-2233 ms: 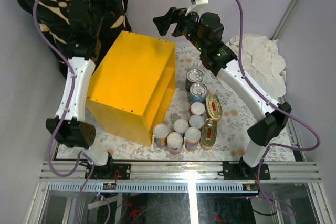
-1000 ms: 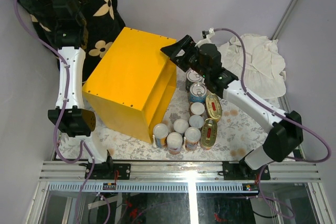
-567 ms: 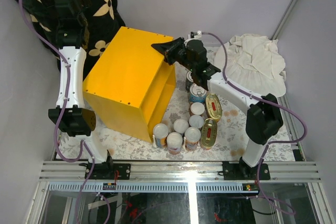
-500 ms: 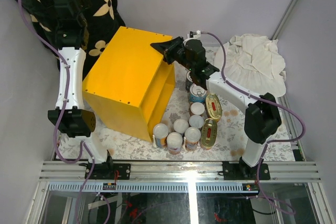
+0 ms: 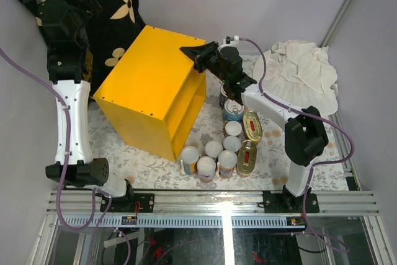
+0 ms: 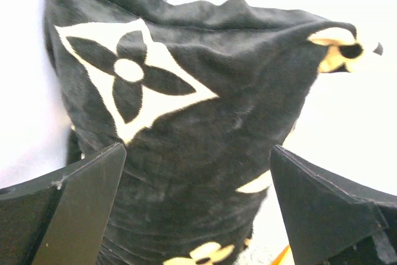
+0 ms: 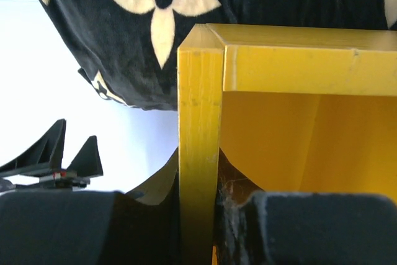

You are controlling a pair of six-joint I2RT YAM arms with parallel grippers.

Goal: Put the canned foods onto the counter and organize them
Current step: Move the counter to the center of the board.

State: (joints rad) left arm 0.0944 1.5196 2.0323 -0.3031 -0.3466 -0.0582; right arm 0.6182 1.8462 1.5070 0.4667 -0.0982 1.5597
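Seen from the top, the left arm (image 5: 68,116) stands from its base at 7 o'clock, folds at a low elbow and stretches far up toward 11 o'clock. The left gripper (image 6: 197,148) has its jaws spread wide, with nothing between them. The right arm (image 5: 267,107) rises from 5 o'clock, bends at the elbow near 4 o'clock and reaches toward 12 o'clock. The right gripper (image 5: 193,55) points to 9 o'clock, and its fingers (image 7: 93,228) are pressed on both sides of a wall of the box (image 7: 198,153).
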